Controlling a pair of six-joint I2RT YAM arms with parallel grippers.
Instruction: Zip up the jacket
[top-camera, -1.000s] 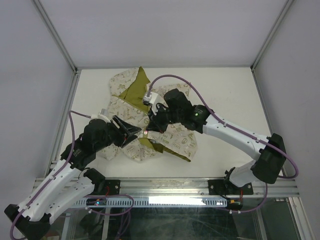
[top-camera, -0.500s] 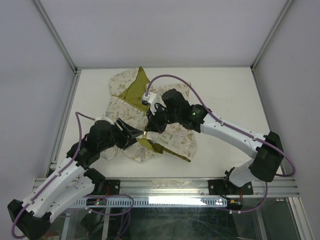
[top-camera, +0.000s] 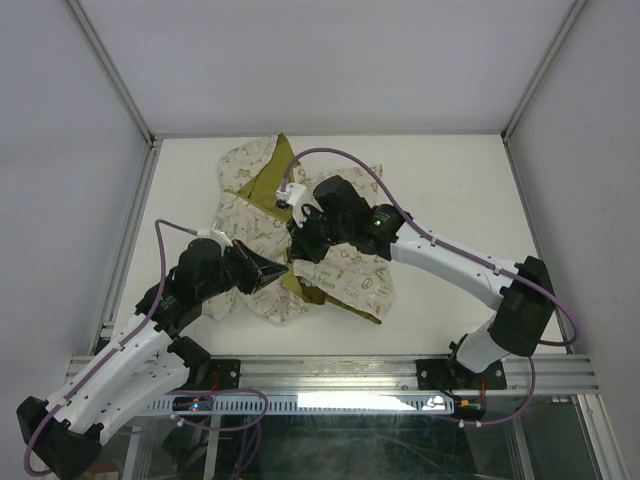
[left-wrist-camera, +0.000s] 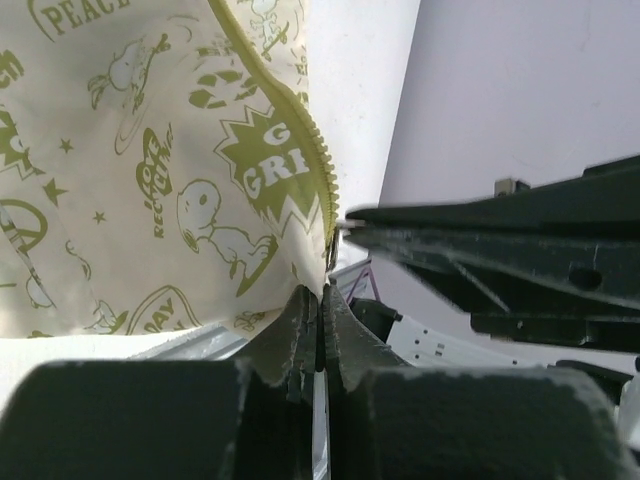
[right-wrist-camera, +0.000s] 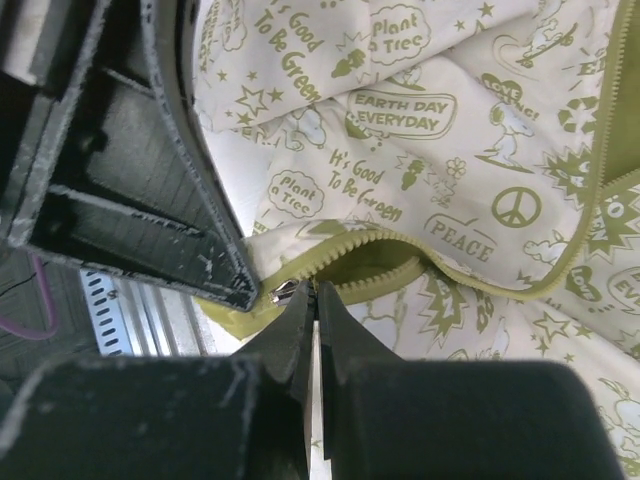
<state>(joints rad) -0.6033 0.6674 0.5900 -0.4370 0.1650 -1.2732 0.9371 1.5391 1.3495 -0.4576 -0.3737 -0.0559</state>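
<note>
The jacket (top-camera: 245, 225), cream with olive-green prints, lies crumpled on the white table with its olive lining (top-camera: 272, 175) turned up at the back. Both grippers meet at its near front edge. My left gripper (top-camera: 283, 270) (left-wrist-camera: 322, 298) is shut on the jacket's lower corner, just below the green zipper teeth (left-wrist-camera: 312, 150). My right gripper (top-camera: 297, 252) (right-wrist-camera: 316, 296) is shut at the bottom of the open zipper (right-wrist-camera: 420, 240). It pinches the zipper pull, whose silver tab (right-wrist-camera: 283, 292) pokes out beside its left finger. The two zipper sides gape apart above it.
The aluminium rail (top-camera: 330, 372) carrying both arm bases runs along the near edge. White enclosure walls and metal posts (top-camera: 110, 70) close in the table. Purple cables (top-camera: 340, 155) loop over the arms. Bare tabletop (top-camera: 450, 190) lies to the right of the jacket.
My left gripper has gone from open to shut on the jacket's lower corner. The right arm has shifted slightly left and back, still shut at the zipper.
</note>
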